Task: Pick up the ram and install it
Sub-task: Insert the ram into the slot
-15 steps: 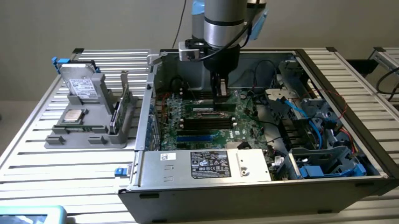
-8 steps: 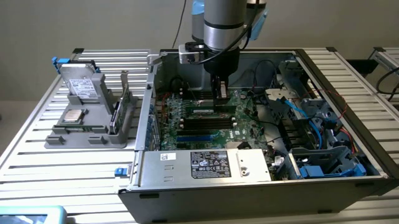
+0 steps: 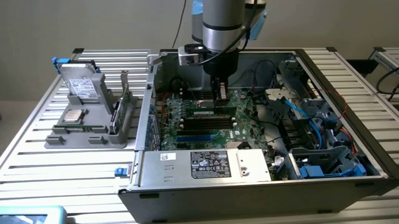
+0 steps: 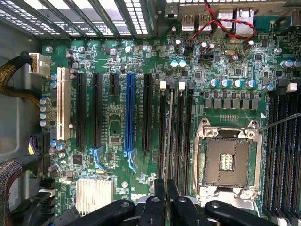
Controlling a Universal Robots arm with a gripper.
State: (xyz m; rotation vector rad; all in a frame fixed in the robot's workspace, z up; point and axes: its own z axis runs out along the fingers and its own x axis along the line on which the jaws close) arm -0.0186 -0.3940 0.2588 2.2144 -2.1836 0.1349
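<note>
Metal slats make up the tabletop (image 3: 37,163) closest to me, and on it stands the open computer case (image 3: 249,200) with its dark front wall facing me. Just behind that wall I see a silver box (image 3: 212,164) with a white label on top. A blue and grey cage (image 3: 318,170) sits on the exterior view's right of it. A bit further in lies the green board (image 3: 171,135) that covers the bottom of the case. The ram (image 3: 209,112) is in the middle of that board. It stands on its thin edge along the row of long black slots, and its small pale label faces me. I cannot tell if it is pushed all the way down. The tool (image 3: 219,100) comes straight down onto its top edge. In the wrist view the tool (image 4: 165,184) is narrow, and its two black fingers (image 4: 159,197) sit close together. The ram (image 4: 170,141) shows as a thin line running out from between them, so it looks pinched. It lies over a black slot between the blue slot (image 4: 130,113) and the square metal socket (image 4: 228,160). Above the tool the shiny grey arm (image 3: 221,23) goes up. Off to the exterior view's left a grey tray (image 3: 62,140) sits on the tabletop with a bigger green card (image 3: 128,107) standing in it.
</note>
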